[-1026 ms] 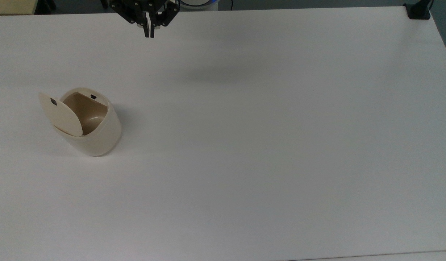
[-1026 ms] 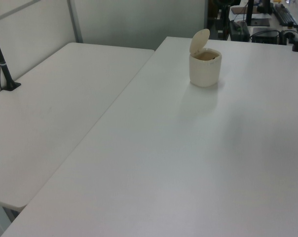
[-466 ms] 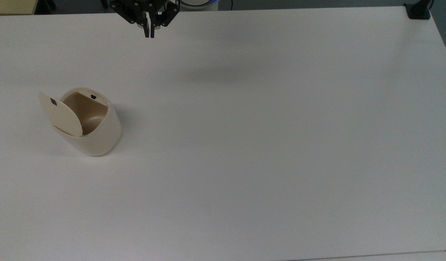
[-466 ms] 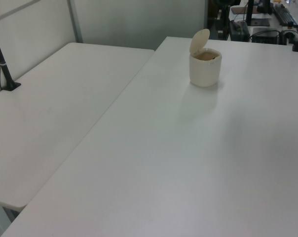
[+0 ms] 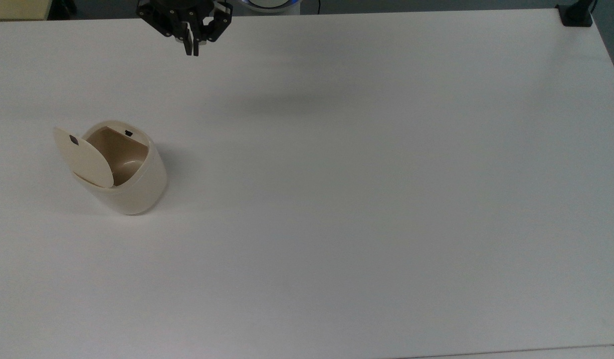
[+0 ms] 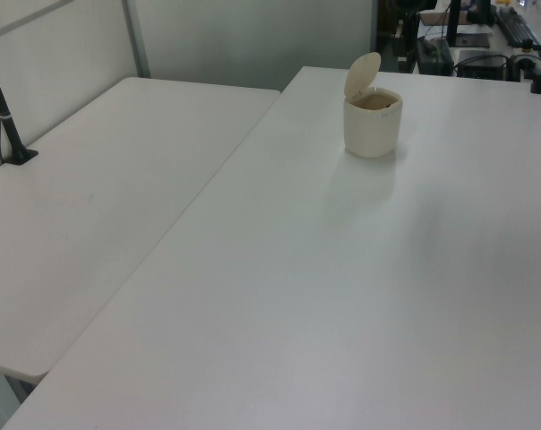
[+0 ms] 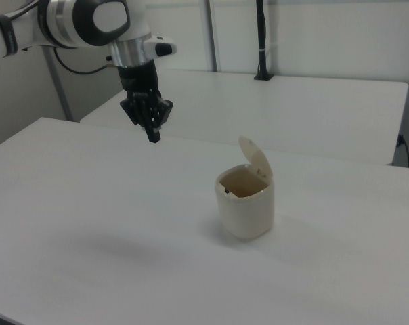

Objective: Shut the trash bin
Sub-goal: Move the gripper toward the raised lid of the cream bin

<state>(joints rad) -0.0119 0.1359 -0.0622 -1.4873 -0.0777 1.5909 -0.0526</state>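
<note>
1. At about eleven o'clock in the top view, close to the far table edge, we see the black two-finger gripper (image 5: 192, 50) pointing down with its fingers pressed together and nothing between them.
2. In the right view we find the same gripper (image 7: 153, 134) hanging in the air above the table, at about ten o'clock from the bin and well apart from it, on the end of the white and black robot arm (image 7: 89, 24).
3. From the gripper, at about seven o'clock in the top view, we reach the small cream-beige plastic trash bin (image 5: 132, 192), standing upright on the white table (image 5: 366, 199).
4. Its flat hinged lid (image 5: 85, 158) stands raised on the top view's left side of the bin, so we look into the tan inside; a small black square mark (image 5: 73, 140) sits near the lid's upper edge.
5. In the left view we see the trash bin (image 6: 372, 130) at about one o'clock, lid (image 6: 362, 73) up.
</note>
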